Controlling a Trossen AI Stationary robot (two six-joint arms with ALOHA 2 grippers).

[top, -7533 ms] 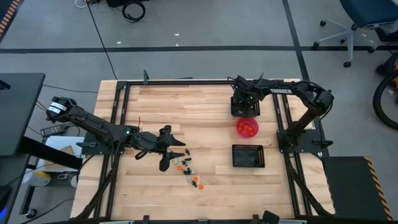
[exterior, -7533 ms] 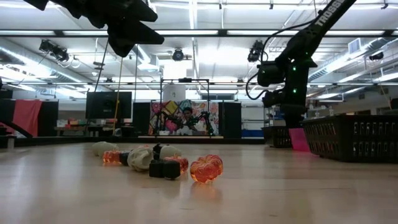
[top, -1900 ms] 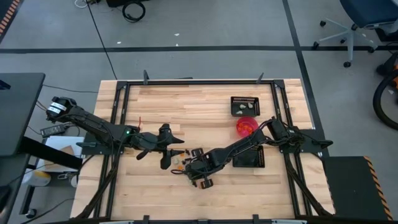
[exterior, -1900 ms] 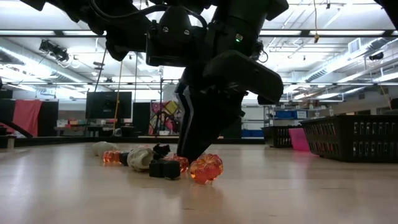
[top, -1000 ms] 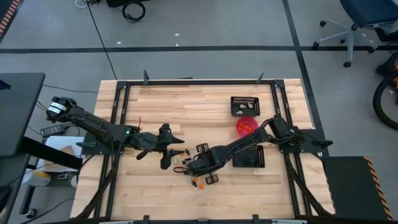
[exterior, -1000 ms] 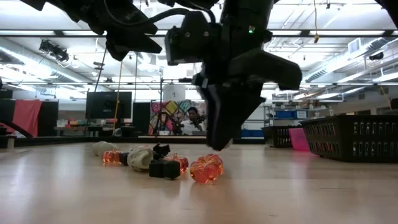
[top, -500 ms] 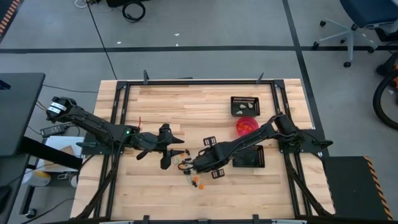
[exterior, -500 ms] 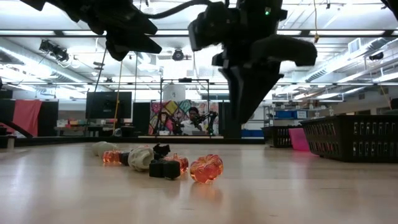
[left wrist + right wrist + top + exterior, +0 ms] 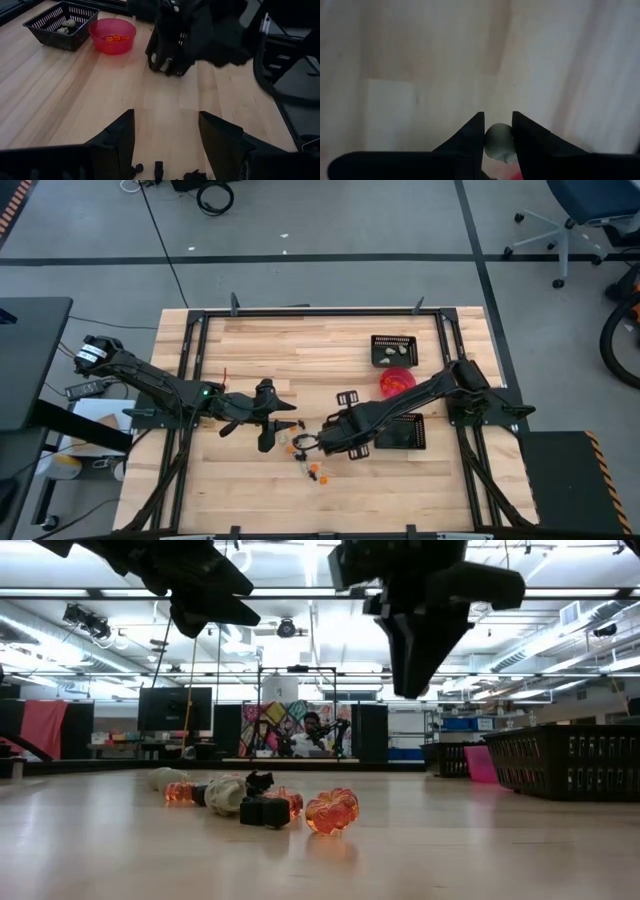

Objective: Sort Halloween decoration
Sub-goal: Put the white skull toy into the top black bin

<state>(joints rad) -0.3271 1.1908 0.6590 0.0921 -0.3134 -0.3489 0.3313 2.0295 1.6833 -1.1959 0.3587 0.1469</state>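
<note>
Cream trinket (image 9: 499, 142) in right end effector (image 9: 498, 131), wrist view only.

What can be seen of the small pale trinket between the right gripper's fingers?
The pale trinket is small, rounded and cream-grey, with a smooth matte look. It sits pinched between the two dark fingers of the right gripper, touching both, held in the air above the wooden table. Its lower part is hidden, so its exact shape cannot be told.
</note>
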